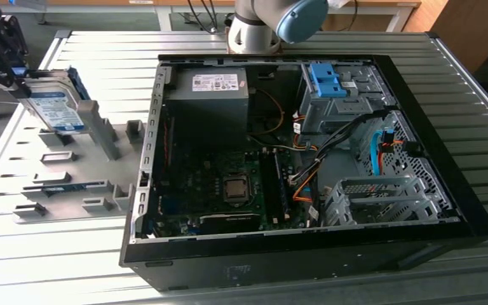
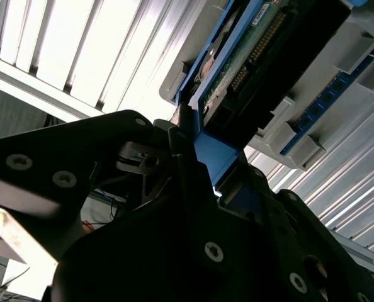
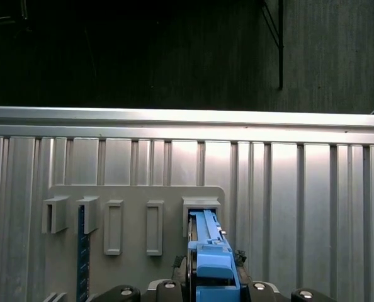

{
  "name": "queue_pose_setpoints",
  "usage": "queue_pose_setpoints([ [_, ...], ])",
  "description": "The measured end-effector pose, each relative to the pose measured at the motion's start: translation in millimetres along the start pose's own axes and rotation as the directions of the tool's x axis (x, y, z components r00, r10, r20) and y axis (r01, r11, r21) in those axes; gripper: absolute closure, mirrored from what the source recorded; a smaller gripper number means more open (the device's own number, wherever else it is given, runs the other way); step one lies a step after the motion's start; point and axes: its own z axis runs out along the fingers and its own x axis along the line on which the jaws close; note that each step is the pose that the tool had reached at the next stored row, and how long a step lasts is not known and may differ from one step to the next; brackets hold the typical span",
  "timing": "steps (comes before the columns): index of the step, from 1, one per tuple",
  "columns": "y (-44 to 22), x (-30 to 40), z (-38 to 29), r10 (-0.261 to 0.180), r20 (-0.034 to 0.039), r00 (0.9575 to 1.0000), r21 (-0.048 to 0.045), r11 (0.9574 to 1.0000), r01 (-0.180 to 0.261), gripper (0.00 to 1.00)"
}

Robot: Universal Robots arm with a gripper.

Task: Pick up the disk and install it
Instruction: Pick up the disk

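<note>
Blue plastic edges the disk (image 1: pixel 56 107), which stands on edge at the far end of a grey slotted holder (image 1: pixel 66 190) on the exterior view's left, well apart from the open case (image 1: pixel 312 257). The gripper (image 1: pixel 17 77) is at the disk's upper end. In the second wrist view the black fingers (image 2: pixel 183 165) are closed against both sides of the blue rim, and the disk's green circuit board (image 2: pixel 253 47) faces the camera; they hold the disk and nothing else. In the first wrist view the disk (image 3: pixel 207 242) runs edge-on from the gripper (image 3: pixel 211 290) to a slot (image 3: pixel 201 204) of the holder, though whether it rests in that slot I cannot tell. Holder and case both lie on a ribbed metal surface (image 1: pixel 125 51). Inside the case, a power supply (image 1: pixel 214 86) and a bare blue bracket (image 1: pixel 327 79) sit along the far wall.
</note>
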Motion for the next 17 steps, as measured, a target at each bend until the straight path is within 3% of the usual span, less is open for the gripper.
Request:
queue_pose_setpoints([
  [17, 0.1, -0.1, -4.6, 0.0, -0.0001, 1.0, -0.0001, 1.0, 0.0, 0.63],
])
